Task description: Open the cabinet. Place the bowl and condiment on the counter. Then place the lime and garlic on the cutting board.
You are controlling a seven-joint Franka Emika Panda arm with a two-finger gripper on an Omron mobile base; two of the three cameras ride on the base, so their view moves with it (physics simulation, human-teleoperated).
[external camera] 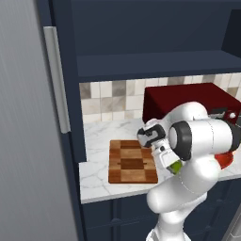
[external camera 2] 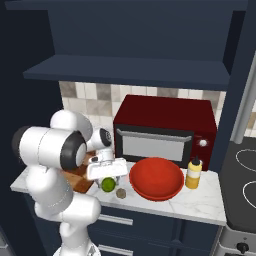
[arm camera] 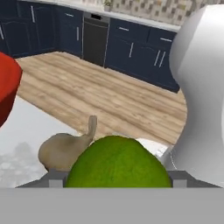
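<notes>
Gripper (external camera 2: 107, 176) lowered over the lime (external camera 2: 108, 184) near the counter's (external camera 2: 200, 205) front edge, jaws closed on the fruit from either side, seemingly for the lift onto the cutting board (external camera: 132, 161). Garlic (external camera 2: 120, 192) just beside, awaiting its turn. Red bowl (external camera 2: 156, 178) and yellow condiment bottle (external camera 2: 193, 173) already down.

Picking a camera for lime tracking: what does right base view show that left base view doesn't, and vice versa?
Right base alone: the garlic on the counter beside the lime, the yellow condiment, and the whole red bowl. Left base alone: the full cutting board and a silver cabinet handle. Both: the gripper set around the lime, the microwave, and the tiled wall.
</notes>
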